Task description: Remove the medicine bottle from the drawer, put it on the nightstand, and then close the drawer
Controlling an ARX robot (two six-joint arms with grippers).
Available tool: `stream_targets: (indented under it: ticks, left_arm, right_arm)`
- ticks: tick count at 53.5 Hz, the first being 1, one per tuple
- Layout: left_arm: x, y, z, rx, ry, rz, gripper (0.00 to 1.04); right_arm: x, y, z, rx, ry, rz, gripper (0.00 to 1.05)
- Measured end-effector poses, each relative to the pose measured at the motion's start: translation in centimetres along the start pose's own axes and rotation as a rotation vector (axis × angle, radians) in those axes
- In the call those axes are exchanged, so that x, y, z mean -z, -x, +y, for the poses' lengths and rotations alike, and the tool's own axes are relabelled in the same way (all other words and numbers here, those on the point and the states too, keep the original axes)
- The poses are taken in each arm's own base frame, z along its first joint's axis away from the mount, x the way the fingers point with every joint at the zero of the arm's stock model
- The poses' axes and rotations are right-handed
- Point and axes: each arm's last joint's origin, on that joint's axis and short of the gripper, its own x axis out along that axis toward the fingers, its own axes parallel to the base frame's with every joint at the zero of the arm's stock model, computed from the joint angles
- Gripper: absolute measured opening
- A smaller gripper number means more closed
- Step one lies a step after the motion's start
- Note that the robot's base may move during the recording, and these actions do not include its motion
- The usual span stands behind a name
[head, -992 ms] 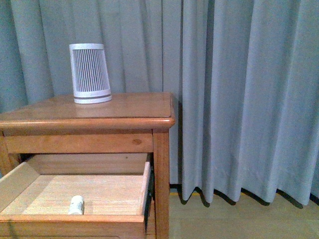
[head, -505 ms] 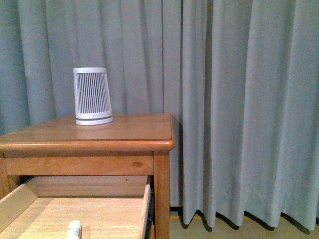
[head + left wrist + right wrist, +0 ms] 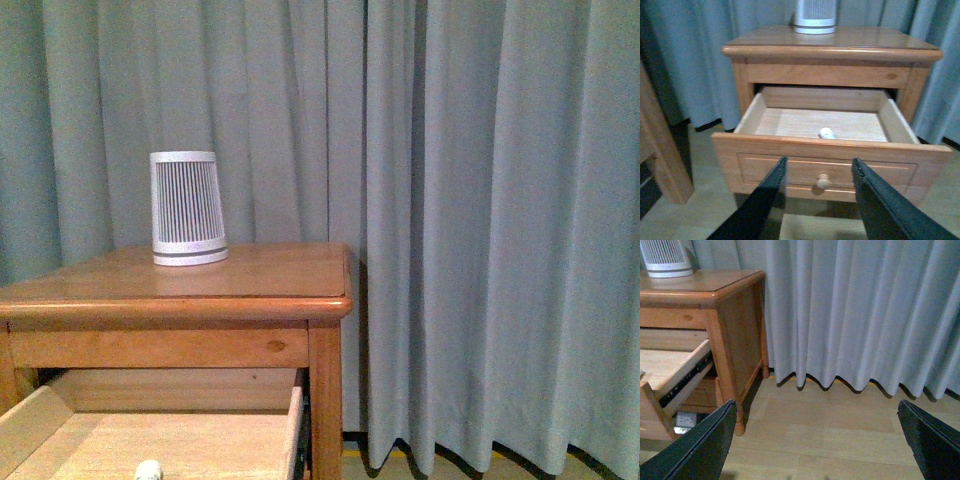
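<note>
Top drawer (image 3: pixel 790 162) of the nightstand (image 3: pixel 850 46) is pulled out. We see the bottle (image 3: pixel 827 133) lying on its side on the drawer floor, close to the front wall, about mid-width and apart from both side walls. The left gripper (image 3: pixel 820 160) hangs in front of the drawer face, above the knob (image 3: pixel 823 182), jaws spread wide with nothing between them. The right gripper (image 3: pixel 815 405) is also wide open and empty, off beside the nightstand over the floor (image 3: pixel 830 440), facing the curtain (image 3: pixel 850 310).

We judge the step in hand is reaching in for the bottle, and nothing is grasped yet. The left arm looks better lined up. We'd lift over the front wall, come down from above, narrow the jaws first and close across the bottle's short side. It is round, so a nudge may roll it. Avoid knocking the front wall. The top has bare space beside the white ribbed device (image 3: pixel 187 208) for setting it down.
</note>
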Motion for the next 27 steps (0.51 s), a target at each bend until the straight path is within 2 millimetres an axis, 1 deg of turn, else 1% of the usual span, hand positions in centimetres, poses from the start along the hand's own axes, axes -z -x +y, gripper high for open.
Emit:
stream_targets:
  ticks: [6, 27]
  left_arm:
    - [0.0, 0.0, 0.01, 0.002, 0.0, 0.0, 0.03]
    - [0.0, 0.0, 0.01, 0.002, 0.003, 0.0, 0.03]
  right_arm:
    - [0.0, 0.0, 0.0, 0.001, 0.0, 0.0, 0.98]
    - [0.0, 0.0, 0.0, 0.0, 0.0, 0.0, 0.98]
